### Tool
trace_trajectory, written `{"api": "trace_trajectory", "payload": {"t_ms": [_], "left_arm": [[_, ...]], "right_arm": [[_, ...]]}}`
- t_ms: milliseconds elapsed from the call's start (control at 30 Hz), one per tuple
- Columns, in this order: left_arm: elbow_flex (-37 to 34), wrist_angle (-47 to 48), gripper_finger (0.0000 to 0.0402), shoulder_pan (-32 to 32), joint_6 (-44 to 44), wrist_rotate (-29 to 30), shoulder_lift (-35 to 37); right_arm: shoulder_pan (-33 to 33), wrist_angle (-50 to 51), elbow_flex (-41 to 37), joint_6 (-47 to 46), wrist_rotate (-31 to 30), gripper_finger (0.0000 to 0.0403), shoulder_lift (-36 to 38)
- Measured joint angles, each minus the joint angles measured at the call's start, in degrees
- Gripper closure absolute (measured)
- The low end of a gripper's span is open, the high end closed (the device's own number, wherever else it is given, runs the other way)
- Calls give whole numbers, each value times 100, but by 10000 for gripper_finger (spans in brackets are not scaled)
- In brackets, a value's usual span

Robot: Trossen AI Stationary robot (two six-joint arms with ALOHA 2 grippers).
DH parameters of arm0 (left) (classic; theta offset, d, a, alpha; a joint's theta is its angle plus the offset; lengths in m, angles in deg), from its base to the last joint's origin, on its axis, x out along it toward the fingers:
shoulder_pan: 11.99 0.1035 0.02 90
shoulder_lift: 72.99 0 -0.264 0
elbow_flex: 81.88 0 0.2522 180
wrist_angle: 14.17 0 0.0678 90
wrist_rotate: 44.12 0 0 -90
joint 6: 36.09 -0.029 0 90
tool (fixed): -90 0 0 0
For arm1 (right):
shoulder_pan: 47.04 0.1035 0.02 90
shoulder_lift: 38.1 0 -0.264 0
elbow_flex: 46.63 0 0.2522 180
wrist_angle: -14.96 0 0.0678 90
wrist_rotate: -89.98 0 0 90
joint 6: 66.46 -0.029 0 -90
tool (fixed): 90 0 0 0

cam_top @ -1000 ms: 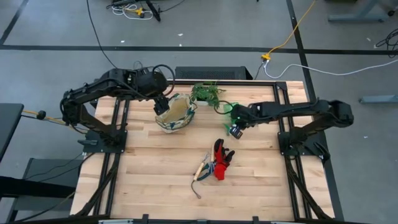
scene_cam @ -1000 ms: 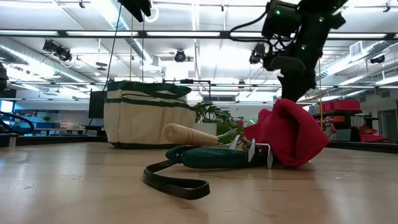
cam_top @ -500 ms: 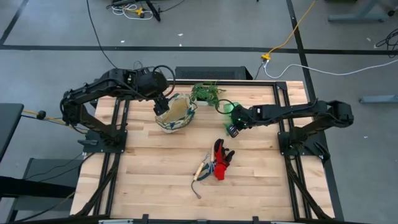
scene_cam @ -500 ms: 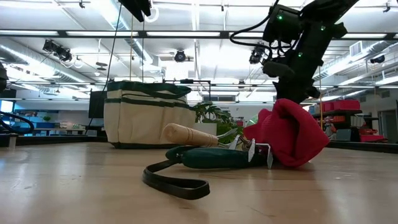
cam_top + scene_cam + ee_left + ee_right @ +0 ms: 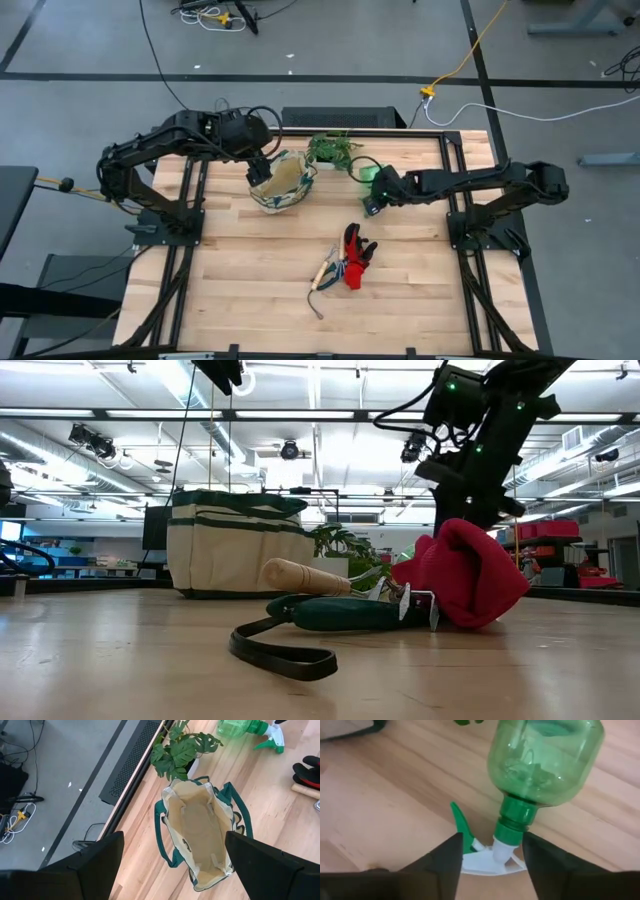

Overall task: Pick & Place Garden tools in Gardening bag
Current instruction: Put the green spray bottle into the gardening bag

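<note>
Two tools are over the desk (image 5: 250, 290). The right tool (image 5: 490, 855) is half open, low over the green spray bottle (image 5: 540, 775), with one finger on each side of its pale nozzle. That bottle lies flat just beside the potted plant (image 5: 330, 150). The left tool (image 5: 170, 870), open wide, hangs above the open gardening bag (image 5: 200, 830), just on the plant's other side. Red gloves (image 5: 357, 258) and the little rake (image 5: 328, 270) lie together, well apart from the plant.

The spray bottle (image 5: 545, 757) was glossy translucent plastic; the gardening bag (image 5: 200, 832) matt cloth; the table (image 5: 250, 270) smooth wood.
</note>
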Motion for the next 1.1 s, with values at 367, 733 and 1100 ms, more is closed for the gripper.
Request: {"api": "trace_trajectory", "payload": {"t_ms": [367,733,1100], "left_arm": [[2,0,46,-2,-70,0,-2],[2,0,46,-2,-66,0,-2],[2,0,46,-2,-60,0,-2]], "right_arm": [[0,-979,-712,-454,-28,132,-7],[-4,-1335,-1018,-472,-183,129,-4],[-58,-1583,-1062,-455,-425,129,-151]]}}
